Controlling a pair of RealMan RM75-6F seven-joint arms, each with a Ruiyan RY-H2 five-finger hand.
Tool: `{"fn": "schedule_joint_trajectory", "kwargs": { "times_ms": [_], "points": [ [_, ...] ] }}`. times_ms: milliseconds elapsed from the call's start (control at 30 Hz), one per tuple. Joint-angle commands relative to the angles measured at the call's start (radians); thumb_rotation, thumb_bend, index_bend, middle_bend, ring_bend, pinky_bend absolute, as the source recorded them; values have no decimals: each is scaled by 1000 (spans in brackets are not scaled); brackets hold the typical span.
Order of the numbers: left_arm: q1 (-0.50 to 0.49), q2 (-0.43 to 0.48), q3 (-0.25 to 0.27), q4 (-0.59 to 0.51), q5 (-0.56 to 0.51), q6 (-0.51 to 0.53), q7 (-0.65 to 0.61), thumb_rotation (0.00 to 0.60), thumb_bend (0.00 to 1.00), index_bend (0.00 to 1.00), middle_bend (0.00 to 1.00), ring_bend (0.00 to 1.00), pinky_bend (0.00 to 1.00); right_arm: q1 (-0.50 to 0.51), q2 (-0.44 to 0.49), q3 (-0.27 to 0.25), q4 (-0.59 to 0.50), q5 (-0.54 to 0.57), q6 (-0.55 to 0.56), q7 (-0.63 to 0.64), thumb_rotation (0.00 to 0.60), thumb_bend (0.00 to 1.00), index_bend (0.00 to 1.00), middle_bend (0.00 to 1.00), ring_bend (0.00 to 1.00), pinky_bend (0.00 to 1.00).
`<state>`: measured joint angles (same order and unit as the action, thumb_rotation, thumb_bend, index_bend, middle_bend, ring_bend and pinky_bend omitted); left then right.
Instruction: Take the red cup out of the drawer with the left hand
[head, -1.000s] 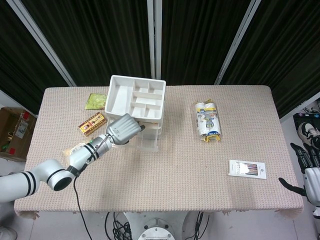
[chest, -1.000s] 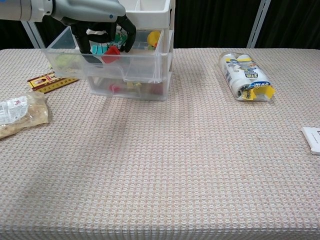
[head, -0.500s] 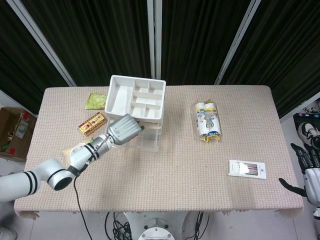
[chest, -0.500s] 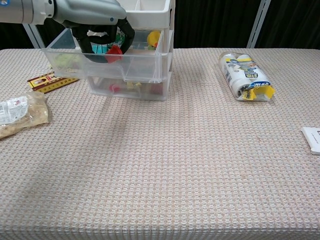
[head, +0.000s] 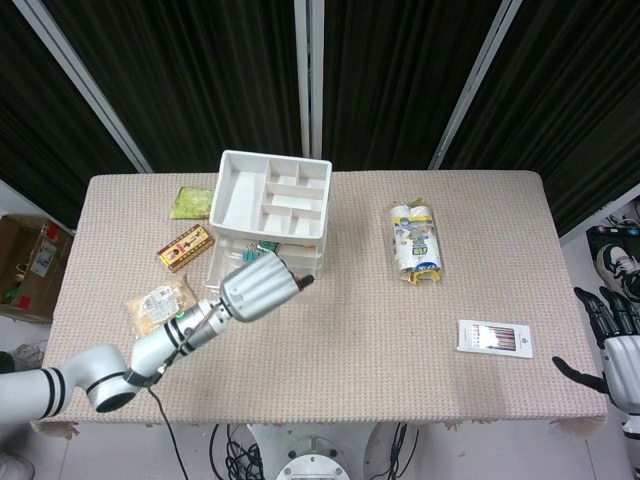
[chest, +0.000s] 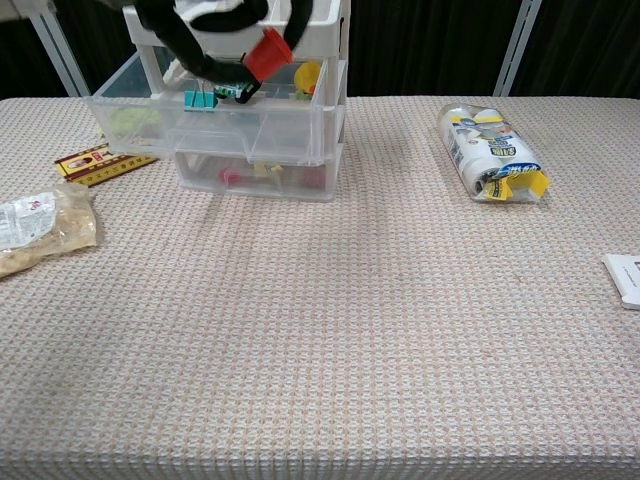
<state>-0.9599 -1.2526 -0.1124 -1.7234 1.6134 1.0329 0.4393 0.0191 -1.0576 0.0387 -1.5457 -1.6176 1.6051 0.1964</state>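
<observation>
Left hand (chest: 205, 28) of ours grips red cup (chest: 267, 52), tilted, above open drawer (chest: 215, 120). Right hand (head: 618, 343) beside table edge, fingers apart, holding nothing.

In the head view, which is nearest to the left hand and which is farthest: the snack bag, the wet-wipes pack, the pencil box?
From the left hand:
1. Snack bag, on its left.
2. Wet-wipes pack, across the table to its right.
3. Pencil box, near the right front corner.
</observation>
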Motion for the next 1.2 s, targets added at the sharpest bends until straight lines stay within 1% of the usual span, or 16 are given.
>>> {"fn": "schedule_joint_trajectory", "kwargs": {
  "times_ms": [33,133,167,267,367,533,567,700,767,900,1033,1067,1133,1200],
  "points": [
    [19,-121,54,-22,47,-9,89,600,349,524,854,924,1000,-2,-1,-2,3,-4,4,3,600,40,4,136,0,77],
    [4,-215,65,16,22,-74,156,600,350,524,855,924,1000,-6,-2,-7,6,-7,8,8,600,40,4,136,0,77],
    [-3,-251,64,36,9,-98,188,600,349,523,855,924,1000,-8,-2,-9,8,-9,12,11,600,40,4,136,0,77],
    [-16,-318,54,72,-61,-163,265,600,346,501,855,924,1000,-16,-4,-12,15,-12,24,19,600,39,4,136,0,78],
    [-25,-358,44,90,-128,-206,330,600,337,473,854,924,1000,-23,-5,-15,24,-11,31,29,600,39,3,136,0,79],
    [-28,-403,33,123,-188,-212,400,600,332,458,854,924,1000,-24,-6,-15,33,-9,29,36,600,40,4,136,0,79],
    [-29,-409,31,129,-197,-213,412,600,317,440,853,924,1000,-22,-6,-15,33,-10,28,36,600,40,4,136,0,79],
    [-25,-418,19,120,-197,-175,433,600,185,275,848,924,1000,-17,-7,-13,33,-15,25,35,600,40,3,136,0,80],
    [-17,-402,5,94,-182,-138,422,600,150,234,845,924,1000,-15,-7,-13,32,-15,23,35,600,40,3,136,0,80],
    [18,-321,-33,-6,-142,-34,371,600,113,223,833,923,1000,-12,-7,-11,33,-17,22,40,600,39,4,136,0,82],
    [127,-193,-98,-134,-110,177,187,600,93,233,801,888,1000,-10,-3,-11,41,-21,24,53,600,40,4,136,0,90],
    [171,-143,-115,-161,-104,245,132,600,92,246,792,876,1000,-9,-2,-12,44,-24,23,55,600,40,4,135,0,91],
    [249,-54,-132,-190,-103,353,67,600,91,332,763,840,1000,-5,0,-14,48,-30,22,61,600,40,4,135,0,92],
    [317,16,-137,-199,-109,429,20,600,89,401,744,816,987,-3,2,-15,51,-36,21,70,600,40,4,135,0,92]
  ]
}}
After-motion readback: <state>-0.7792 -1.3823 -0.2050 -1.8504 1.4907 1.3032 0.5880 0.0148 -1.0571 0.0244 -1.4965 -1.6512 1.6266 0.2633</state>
